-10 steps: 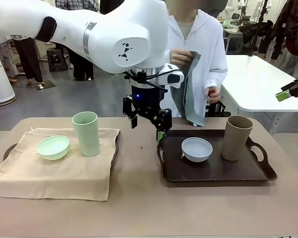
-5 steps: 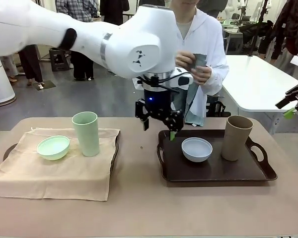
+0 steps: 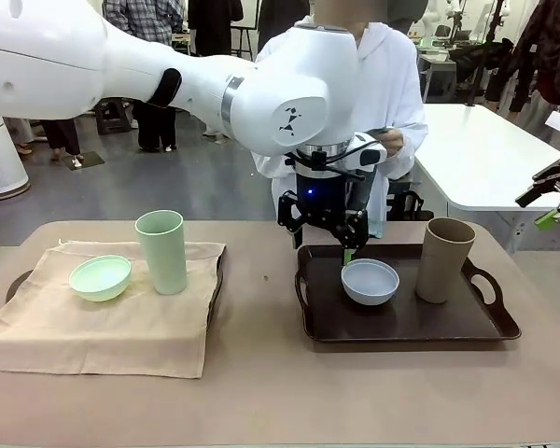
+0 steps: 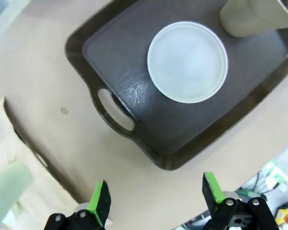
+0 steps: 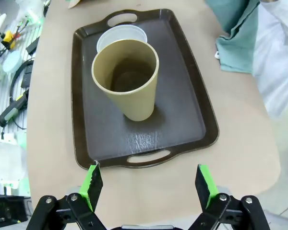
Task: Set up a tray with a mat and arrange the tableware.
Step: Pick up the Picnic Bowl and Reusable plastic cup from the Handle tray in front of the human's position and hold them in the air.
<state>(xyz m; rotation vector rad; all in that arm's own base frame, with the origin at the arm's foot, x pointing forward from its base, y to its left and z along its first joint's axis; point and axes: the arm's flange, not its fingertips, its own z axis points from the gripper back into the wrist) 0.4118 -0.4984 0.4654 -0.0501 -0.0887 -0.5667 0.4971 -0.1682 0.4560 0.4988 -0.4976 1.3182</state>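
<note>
Left of the front view: a beige cloth mat (image 3: 103, 327), soft and creased, drapes over a covered tray (image 3: 17, 283), whose dark rim peeks out at the sides. On the mat a shallow mint bowl (image 3: 100, 277) sits just beside an upright pale green cup (image 3: 161, 251). Both are matte, smooth and plastic-looking. I judge this side done.

Centre: my left gripper (image 3: 319, 245) hangs fingers down over the upper left corner of the bare tray (image 3: 401, 322), jaws spread wide, gripping nothing. The tray is dark brown with a raised rim, cut-out handles and a faint grain. In my wrist view the pale bluish bowl (image 4: 187, 61) lies on it, round and thin-walled. No mat lies under it, so I judge the bowl must come off first and I am lining up on it.

Right: the tan cup (image 3: 444, 259) stands upright near the bowl, not touching it. My right gripper (image 5: 149, 179) waits well apart, fully open and empty. A teal cloth (image 5: 235, 38), probably the next mat, hangs by the person's sleeve.
</note>
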